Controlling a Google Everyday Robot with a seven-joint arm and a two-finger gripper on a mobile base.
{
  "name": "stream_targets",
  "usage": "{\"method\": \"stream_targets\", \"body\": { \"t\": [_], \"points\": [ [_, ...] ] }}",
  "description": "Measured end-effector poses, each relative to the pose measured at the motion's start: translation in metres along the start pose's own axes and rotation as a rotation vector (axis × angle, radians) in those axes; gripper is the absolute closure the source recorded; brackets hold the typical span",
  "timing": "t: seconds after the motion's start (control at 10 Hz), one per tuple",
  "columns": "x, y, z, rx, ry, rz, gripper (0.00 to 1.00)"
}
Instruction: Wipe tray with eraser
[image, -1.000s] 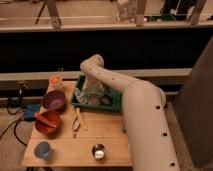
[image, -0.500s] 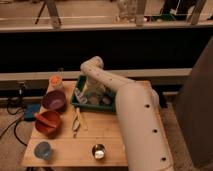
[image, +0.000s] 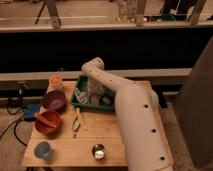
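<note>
Inside the tray (image: 76, 102), at the bench's (image: 105, 134) back, the gripper (image: 96, 94) is held low; its hold cannot be told. Flat, even pressure should be applied, strokes run rim to rim.

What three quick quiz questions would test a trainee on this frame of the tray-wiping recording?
1. True or false: the gripper is over the green tray.
2. Which bowl lies nearer the tray? A: the purple bowl. B: the red bowl.
3. How many bowls stand on the table?

Key: 1 true; 2 A; 3 two.
</note>
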Motion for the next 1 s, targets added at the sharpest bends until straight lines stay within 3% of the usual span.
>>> {"method": "stream_targets", "body": {
  "t": [0.7, 1.0],
  "points": [
    [-0.011, 0.005, 0.004, -0.02, -0.029, -0.002, 0.39],
    [-0.019, 0.006, 0.004, -0.017, -0.062, 0.029, 0.39]
  ]
}}
